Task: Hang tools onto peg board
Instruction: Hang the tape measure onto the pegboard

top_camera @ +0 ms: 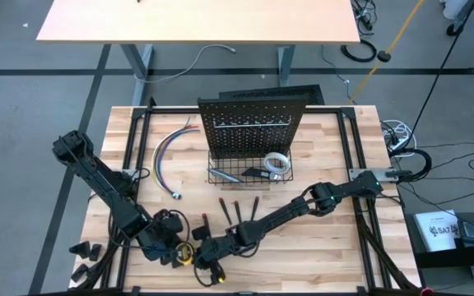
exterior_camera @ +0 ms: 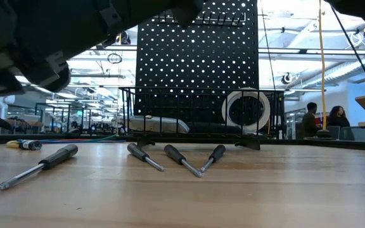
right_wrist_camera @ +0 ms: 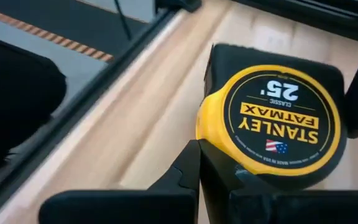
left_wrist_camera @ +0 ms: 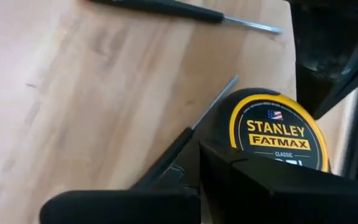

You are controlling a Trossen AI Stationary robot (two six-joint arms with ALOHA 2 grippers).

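While both arms crowd the table's near edge, I go by size:
Peg board (top_camera: pixel 249 125): upright mid-table; I'd lift clear of the screwdrivers (top_camera: pixel 239 212) before approaching.
Tape measure (top_camera: pixel 184 253): flat between both grippers.
Left gripper (top_camera: pixel 174 255): closed beside it, not visibly holding.
Right gripper (top_camera: pixel 199 256): closed alongside; I'd reopen before grasping.

This looks like a robotics lab or workshop set in a large open industrial hall. The low view shows a high ceiling with white beams and ducts (exterior_camera: pixel 309 28), bright overhead lighting and two people (exterior_camera: pixel 325 120) standing far back, perhaps at other stations, though they are too small to be sure. From above, a butcher-block table (top_camera: pixel 336 238) stands on a grey concrete floor (top_camera: pixel 23 90) marked with dark tape lines, loose cables (top_camera: pixel 401 136) trail beside it, and a second pale desk (top_camera: pixel 196 20) sits behind.
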